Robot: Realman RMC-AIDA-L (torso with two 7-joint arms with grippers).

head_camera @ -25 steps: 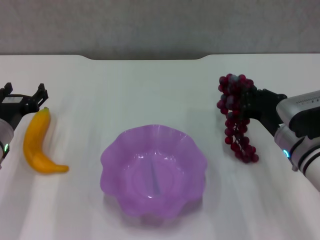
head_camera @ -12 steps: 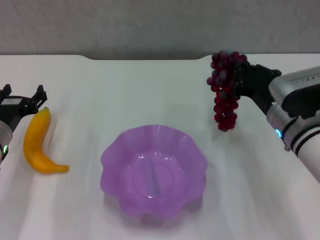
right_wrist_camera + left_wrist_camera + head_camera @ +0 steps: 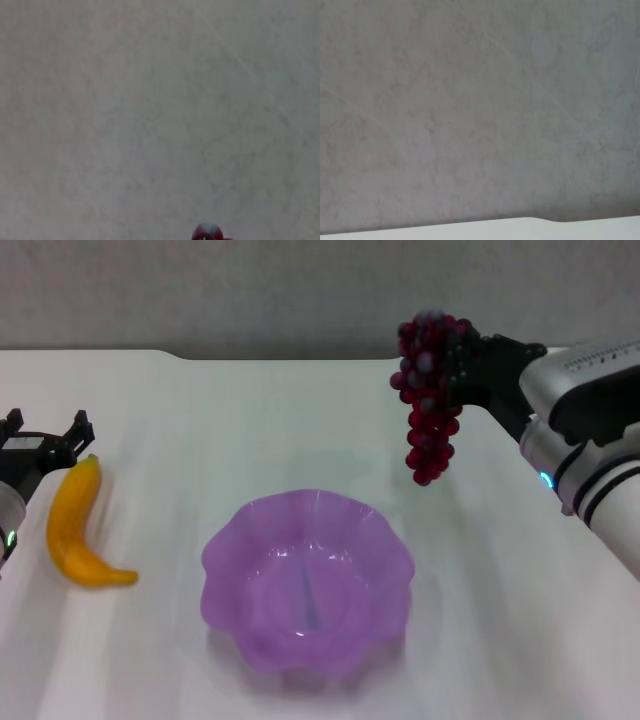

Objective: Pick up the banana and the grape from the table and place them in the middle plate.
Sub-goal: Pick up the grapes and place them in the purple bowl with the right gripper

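Observation:
The grape [image 3: 428, 398] bunch hangs in the air above the white table [image 3: 300, 430], up and to the right of the purple middle plate [image 3: 225, 550]. My right gripper [image 3: 462, 365] is shut on the top of the bunch. One grape [image 3: 207, 233] shows at the edge of the right wrist view. The yellow banana [image 3: 78, 525] lies on the table at the left, its tip pointing at my left gripper [image 3: 48, 436], which stands open just behind it. The plate holds nothing.
A grey wall runs behind the table's dark notched back edge [image 3: 290, 355]. Both wrist views show mostly that wall. The table edge [image 3: 520, 222] shows in the left wrist view.
My right gripper has lifted the grape bunch off the table and carried it up and leftward toward the plate. The left arm and the banana have not moved.

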